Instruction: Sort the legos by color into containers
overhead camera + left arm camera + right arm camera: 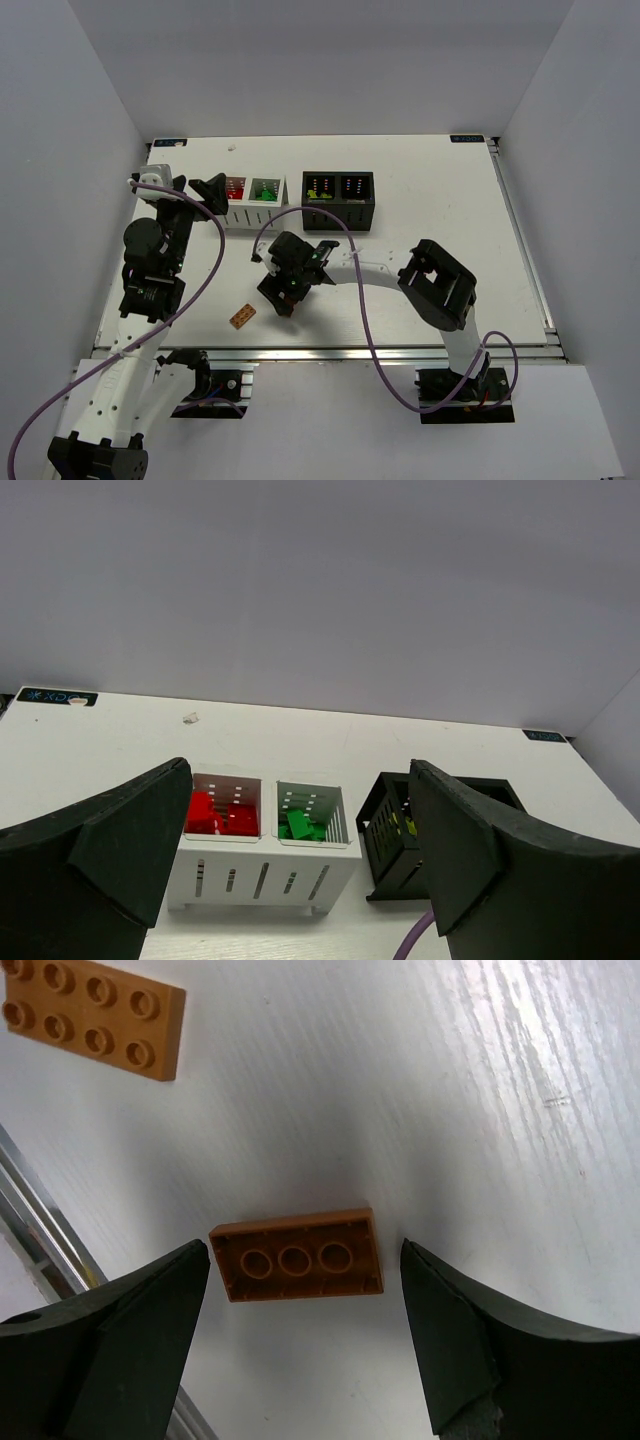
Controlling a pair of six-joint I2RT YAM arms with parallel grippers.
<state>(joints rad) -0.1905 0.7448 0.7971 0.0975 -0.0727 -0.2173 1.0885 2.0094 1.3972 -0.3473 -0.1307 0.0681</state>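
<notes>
right gripper (303, 1252) sat apart around an upside-down brown-orange lego (297, 1259) on the bench (480, 1110), not touching; left gripper (300, 767) stood wide apart, facing the white container (262, 878).

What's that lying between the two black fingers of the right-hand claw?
A brown-orange lego, upside down on the table, lies between the open right gripper's fingers, touching neither. The right wrist view shows it.

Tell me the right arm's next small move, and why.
Probably lower the right gripper straight down and close on the orange brick: it lies underside-up on the table, centred between the open fingers, not yet touched.
</notes>
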